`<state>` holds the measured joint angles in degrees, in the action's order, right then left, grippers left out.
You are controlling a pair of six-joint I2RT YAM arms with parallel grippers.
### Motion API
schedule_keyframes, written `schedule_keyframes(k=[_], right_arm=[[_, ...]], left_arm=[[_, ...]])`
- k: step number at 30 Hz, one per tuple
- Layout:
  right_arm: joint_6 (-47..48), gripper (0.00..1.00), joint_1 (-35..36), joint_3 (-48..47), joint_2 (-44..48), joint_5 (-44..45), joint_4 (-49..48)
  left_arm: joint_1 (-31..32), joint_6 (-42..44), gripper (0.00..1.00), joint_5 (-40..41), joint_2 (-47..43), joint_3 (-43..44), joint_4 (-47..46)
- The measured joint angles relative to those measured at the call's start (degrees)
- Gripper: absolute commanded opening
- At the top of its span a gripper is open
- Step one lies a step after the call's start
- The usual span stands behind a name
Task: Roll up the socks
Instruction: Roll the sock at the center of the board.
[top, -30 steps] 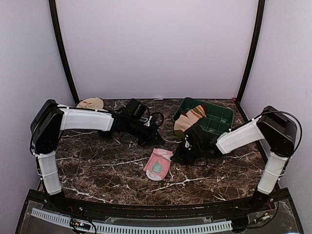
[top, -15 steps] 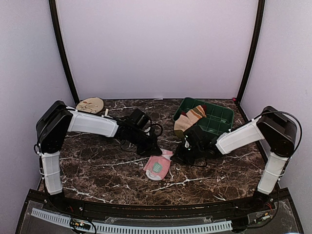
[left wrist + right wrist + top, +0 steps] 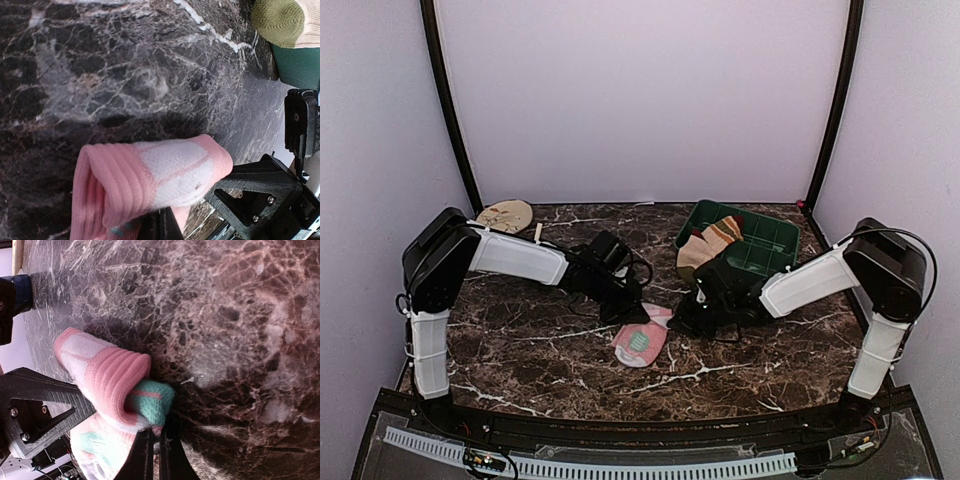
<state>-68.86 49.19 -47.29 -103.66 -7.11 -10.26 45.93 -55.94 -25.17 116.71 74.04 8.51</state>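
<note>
My left gripper [image 3: 162,225] and right gripper [image 3: 154,440] each pinch the pink sock [image 3: 640,341], jaws pressed together on fabric; a tight roll, I judge, needs matched, slow turns.

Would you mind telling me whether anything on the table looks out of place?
The striped sock hangs over the rim of the green tray, half in, half out, apart from the pink sock.

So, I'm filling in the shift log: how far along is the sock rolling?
Done: nothing fully rolled yet. In hand: the pink sock is partly curled, its mint end tucked under the ribbed cuff, with the left claw and right claw both shut on it. To do: finishing that roll, then the striped sock, draped over the rim of the green tray, untouched.
</note>
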Motion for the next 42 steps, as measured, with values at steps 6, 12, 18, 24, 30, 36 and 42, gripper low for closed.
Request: schedule_keyframes(k=[6,12,18,24,30,36,42], right_arm=[[-0.3,0.00,0.8,-0.7,-0.4,1.0,0.3],[-0.3,0.00,1.7,-1.7,-0.9,2.3,1.0],[-0.3,0.00,1.9,-1.9,-1.0,2.6,1.1],[-0.3,0.00,1.9,-1.9,-1.1,2.7,1.1],[-0.4,0.00,2.0,-2.0,-1.2,2.7,1.1],[-0.6,0.00,2.1,-2.0,-1.2,3.0,1.1],[-0.8,0.00,2.8,-2.0,-1.2,4.0,1.1]], left_arm=[[0.0,0.1,0.00,0.2,0.8,0.0,-0.2],[-0.6,0.6,0.00,0.1,0.9,0.0,-0.1],[-1.0,1.7,0.00,-0.9,0.9,0.1,0.2],[-1.1,1.9,0.00,-1.1,-0.2,0.0,2.0],[-1.1,1.1,0.00,-2.3,-2.3,0.0,2.3],[-1.1,0.4,0.00,-2.3,-2.8,0.0,2.1],[-1.1,0.2,0.00,-1.2,-2.3,0.0,1.0]])
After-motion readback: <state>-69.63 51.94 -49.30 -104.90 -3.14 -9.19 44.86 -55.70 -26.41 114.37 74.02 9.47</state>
